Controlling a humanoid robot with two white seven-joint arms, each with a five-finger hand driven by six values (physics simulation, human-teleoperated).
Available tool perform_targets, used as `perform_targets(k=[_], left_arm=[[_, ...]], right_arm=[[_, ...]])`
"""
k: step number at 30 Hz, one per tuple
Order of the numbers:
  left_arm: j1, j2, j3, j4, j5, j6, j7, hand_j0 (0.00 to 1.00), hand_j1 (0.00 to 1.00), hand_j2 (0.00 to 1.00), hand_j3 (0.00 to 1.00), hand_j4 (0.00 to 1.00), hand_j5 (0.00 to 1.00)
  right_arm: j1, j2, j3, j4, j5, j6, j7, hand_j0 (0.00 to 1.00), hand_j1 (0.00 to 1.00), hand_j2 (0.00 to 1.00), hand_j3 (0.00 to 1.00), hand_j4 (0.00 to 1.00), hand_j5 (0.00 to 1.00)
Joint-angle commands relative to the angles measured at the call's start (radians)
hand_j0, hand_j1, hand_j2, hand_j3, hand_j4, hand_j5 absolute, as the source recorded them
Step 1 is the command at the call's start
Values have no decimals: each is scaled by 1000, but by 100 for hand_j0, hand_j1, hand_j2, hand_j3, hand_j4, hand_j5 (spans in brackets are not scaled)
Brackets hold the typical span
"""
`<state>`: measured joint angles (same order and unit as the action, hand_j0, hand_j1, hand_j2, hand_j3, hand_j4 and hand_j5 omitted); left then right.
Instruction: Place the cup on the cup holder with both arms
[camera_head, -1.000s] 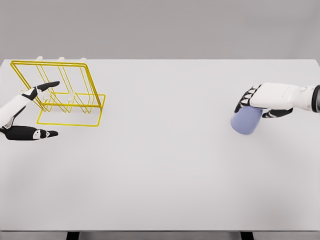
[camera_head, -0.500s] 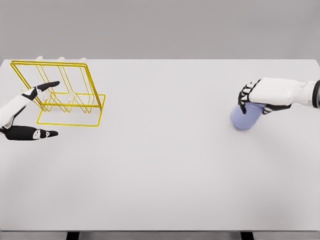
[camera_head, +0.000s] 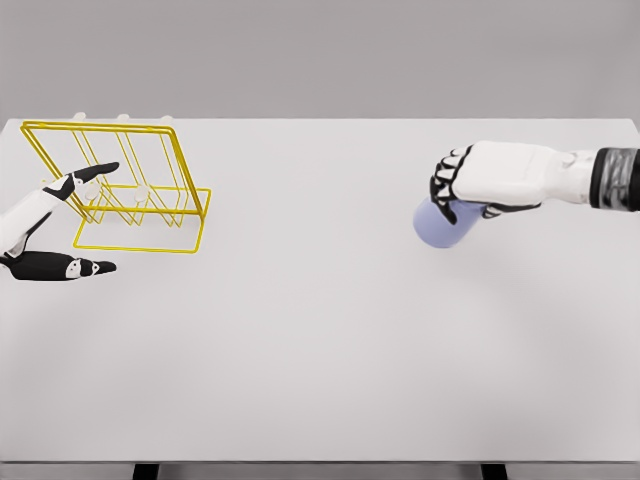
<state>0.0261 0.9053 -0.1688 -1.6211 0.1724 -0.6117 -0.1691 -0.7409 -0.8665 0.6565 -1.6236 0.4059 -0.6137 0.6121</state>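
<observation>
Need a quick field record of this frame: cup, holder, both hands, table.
cup: pale blue, gripped by the right robot hand, tilted, right of table centre
holder: yellow wire rack, far left of table, no cup on it
right robot hand: curled over cup
left robot hand: open, beside holder, holding nothing
table: white
task: cup not yet on holder

The cup (camera_head: 440, 222) is pale lavender-blue, smooth and cylindrical, tipped so its rounded end faces the camera, clasped from above at about three o'clock on the white table. The cup holder (camera_head: 125, 185) is a yellow wire rack with slanted frames and pale pegs, standing on its rectangular base at about ten o'clock, well apart from the cup.
</observation>
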Motion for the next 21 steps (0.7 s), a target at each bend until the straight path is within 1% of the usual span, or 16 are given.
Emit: perform_targets(k=[1,4,8,10,11,12,14,15,17,21], left_arm=[[0,1,0,0,9,1,0,100,100,100,100,100,100],[0,1,2,0,7,1,0,100,100,100,100,100,100],[0,1,0,0,7,1,0,100,100,100,100,100,100],[0,1,0,0,7,1,0,100,100,100,100,100,100],[0,1,0,0,7,1,0,100,100,100,100,100,100],[0,1,0,0,7,1,0,100,100,100,100,100,100],[0,1,0,0,7,1,0,100,100,100,100,100,100],[0,1,2,0,6,1,0,100,100,100,100,100,100],[0,1,2,6,6,1,0,100,100,100,100,100,100],[0,1,2,6,6,1,0,100,100,100,100,100,100]], right_arm=[[0,41,5,-27,-4,3,-1,33,33,33,33,33,33],[-3,75,11,-45,-4,3,-1,33,33,33,33,33,33],[-23,126,31,-47,-2,3,-1,33,33,33,33,33,33],[-31,150,63,-47,-1,3,-1,33,33,33,33,33,33],[-43,178,103,-47,2,3,-1,33,33,33,33,33,33],[-49,199,118,-47,4,3,-1,33,33,33,33,33,33],[-51,230,120,-47,7,3,-1,33,33,33,33,33,33],[-52,242,130,-47,7,3,-1,33,33,33,33,33,33],[-80,257,189,-47,7,3,-1,33,33,33,33,33,33],[-97,299,215,-47,10,3,-1,33,33,33,33,33,33]])
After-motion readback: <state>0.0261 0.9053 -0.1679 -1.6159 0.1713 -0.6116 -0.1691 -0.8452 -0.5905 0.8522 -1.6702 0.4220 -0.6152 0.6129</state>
